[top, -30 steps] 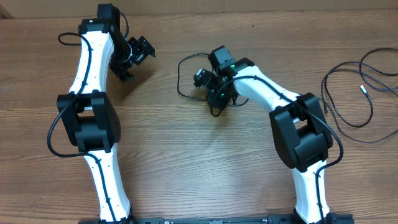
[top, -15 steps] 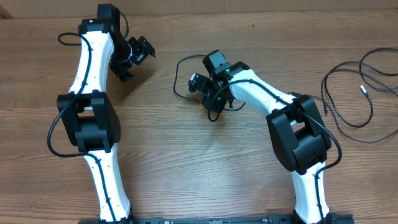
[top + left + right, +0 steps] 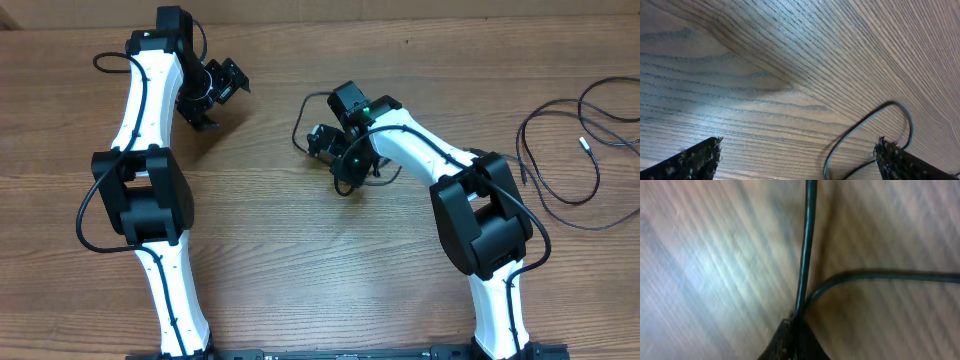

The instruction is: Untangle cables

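Observation:
One thin black cable (image 3: 299,122) loops on the wood in the middle of the table. My right gripper (image 3: 338,158) stands over it, shut on it. In the right wrist view the pinched cable (image 3: 807,245) runs straight up from the closed fingertips (image 3: 790,342), and a second strand (image 3: 890,275) bends off to the right. More loose cables (image 3: 560,150) lie at the far right, one with a silver tip (image 3: 584,143). My left gripper (image 3: 222,98) hovers at the upper left, open and holding nothing. A cable loop (image 3: 867,125) shows near its right finger (image 3: 897,160).
Both white arms stretch up from the near edge. The left elbow (image 3: 140,195) and the right elbow (image 3: 485,215) are bulky black blocks over the table. Bare wood lies between the two arms.
My right gripper has closed onto the cable and shifted a little. The loop beside it has changed shape and moved slightly. The left arm has stayed still.

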